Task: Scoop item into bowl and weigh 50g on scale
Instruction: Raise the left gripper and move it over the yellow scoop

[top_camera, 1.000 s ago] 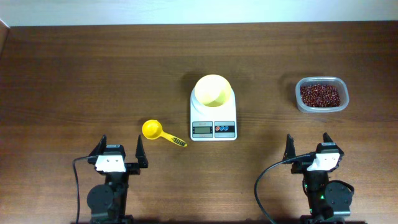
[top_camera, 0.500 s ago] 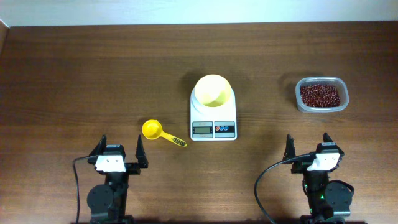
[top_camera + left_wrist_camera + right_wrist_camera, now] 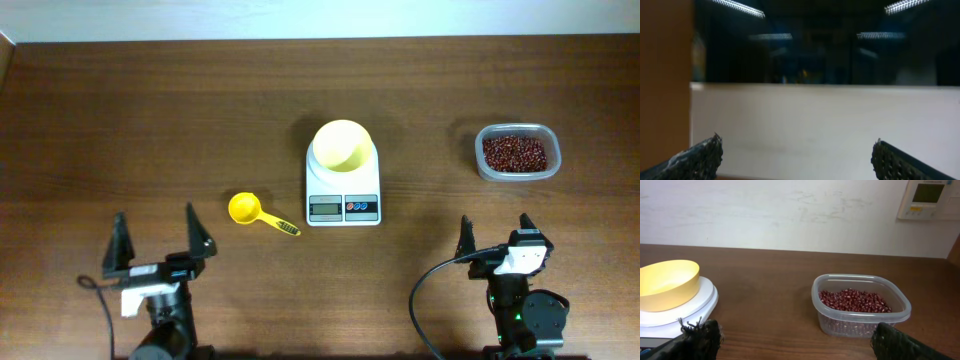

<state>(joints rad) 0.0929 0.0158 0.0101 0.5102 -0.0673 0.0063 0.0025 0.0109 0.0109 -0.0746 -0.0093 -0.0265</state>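
One change: the left gripper (image 3: 156, 222) now sits nearer the left edge of the counter (image 3: 150, 110) than it did half a second ago, and its jaws stand just as wide apart.
Left wrist view: blurred and tipped up at a pale wall and dark glass. Only its two fingertips (image 3: 700, 157) show, in the lower corners, with nothing between them.
Right gripper (image 3: 493, 222): by the near edge, right of centre, in the same spot as before, jaws spread and empty.
Scoop (image 3: 262, 216): yellow, lying on bare wood between the left gripper and the scale (image 3: 343, 207), with its handle slanting toward the near edge. It is untouched.
Bowl (image 3: 342, 145): on the scale's platform at mid-counter, and it looks empty.
Scale display: too small to read.
Beans (image 3: 515, 152): all in the clear tub (image 3: 483, 170) toward the right edge, well apart from the bowl.
Meaning: the left arm has probably started work, but it is heading away from the scoop. No bean has reached the bowl, so the weighing has yet to start.
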